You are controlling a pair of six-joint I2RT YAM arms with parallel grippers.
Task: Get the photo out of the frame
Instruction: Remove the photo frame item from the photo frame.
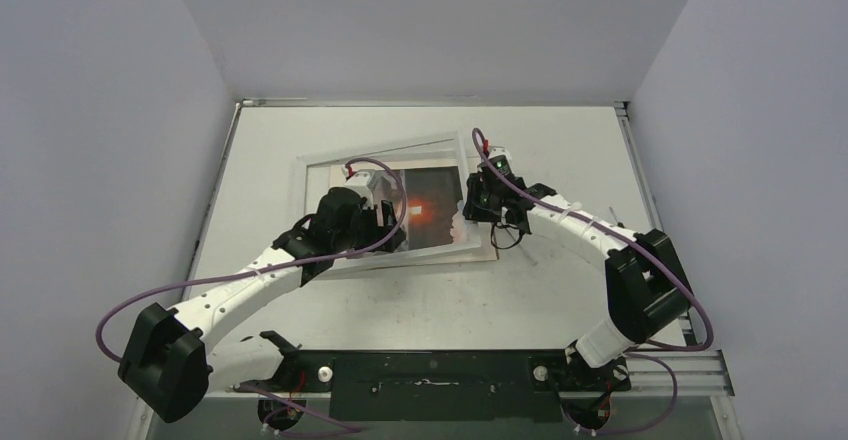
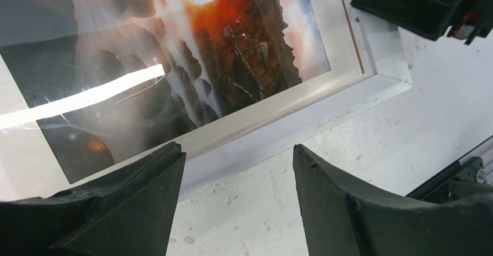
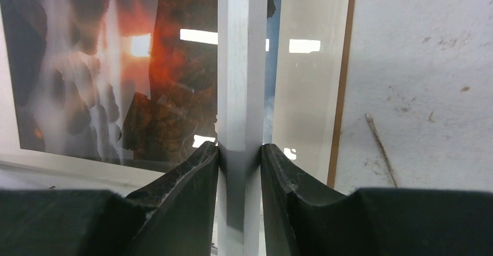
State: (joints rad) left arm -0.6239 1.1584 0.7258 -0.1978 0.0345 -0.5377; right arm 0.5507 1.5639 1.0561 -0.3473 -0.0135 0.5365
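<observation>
Pinching the frame (image 3: 238,64) by its thin white rail, our right gripper (image 3: 239,149) is clamped tight; left gripper (image 2: 235,154) hangs agape nr the near edge. Btw them the photo (image 1: 432,210) sits inside the frame. We judge it light, floppy, slick: lift by a corner.

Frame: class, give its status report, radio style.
Right pincer shut on frame rail. Left pincer open, empty, over frame's edge. Photo lies flat, ungrasped. No obstruction seen.

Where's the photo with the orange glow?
Top view, table centre: the dark rectangular photo lies under the white frame, between the left gripper and right gripper.
</observation>
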